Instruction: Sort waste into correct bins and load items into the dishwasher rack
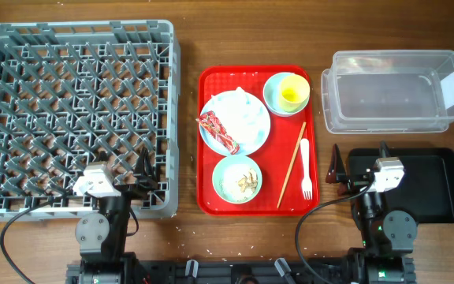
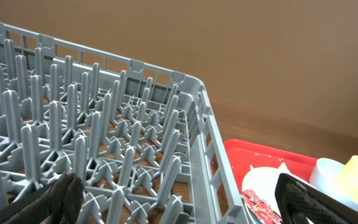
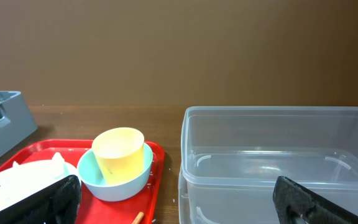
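Both arms are sitting at the near edge of the worktop (image 1: 187,35), and I am judging the sorting to be at its opening step: nothing is lying in the rack (image 1: 77,28), the tub (image 1: 392,55) or the black tray (image 1: 432,185). My left jaws are hanging released over the rack's near right corner, grasping nothing. My right jaws are hanging released just beside the black tray's left end, likewise bare. Everything is waiting on the red tray (image 1: 205,142) between the arms: napkin (image 1: 239,109) and wrapper (image 1: 217,132) on the plate (image 1: 254,136), cup (image 1: 292,93) inside the far bowl (image 1: 273,93), scraps (image 1: 248,181) in the near bowl (image 1: 223,177), chopsticks (image 1: 292,164) and fork (image 1: 306,170) along the right side. The next move is calling for an inward reach, then a pinch lifting the wrapper clear of the plate. The worktop is showing brown wood grain, and a plain brown wall is closing off the far side.
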